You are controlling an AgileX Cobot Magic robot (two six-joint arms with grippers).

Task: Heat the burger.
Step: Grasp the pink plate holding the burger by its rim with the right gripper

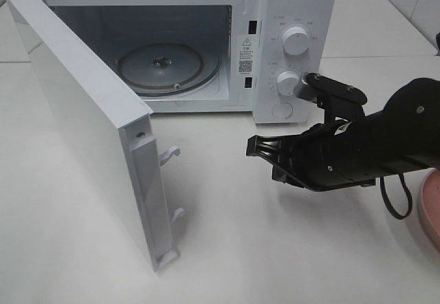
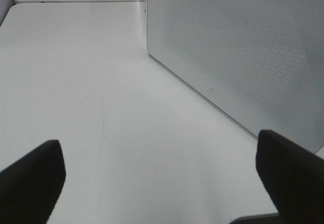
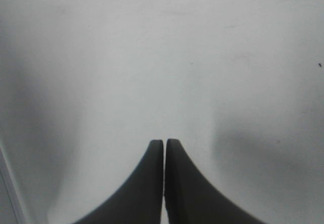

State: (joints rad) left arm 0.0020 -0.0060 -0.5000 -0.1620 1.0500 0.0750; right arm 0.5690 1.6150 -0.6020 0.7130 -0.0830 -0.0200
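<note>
The burger is out of view in every frame. My right gripper (image 1: pixel 251 146) hovers over the white tabletop in front of the microwave (image 1: pixel 292 5), pointing left toward the open door (image 1: pixel 82 118). Its fingers are pressed together with nothing between them, as the right wrist view also shows for the right gripper (image 3: pixel 165 142). The left gripper (image 2: pixel 157 140) is open, its two dark fingertips wide apart over bare table beside the door's perforated panel (image 2: pixel 243 46). The left arm does not appear in the exterior high view.
The microwave door swings out to the left and stands across the table's left half. Inside, the glass turntable (image 1: pixel 165 67) carries nothing. A pink plate (image 1: pixel 430 211) pokes in at the right edge, under the right arm's cable.
</note>
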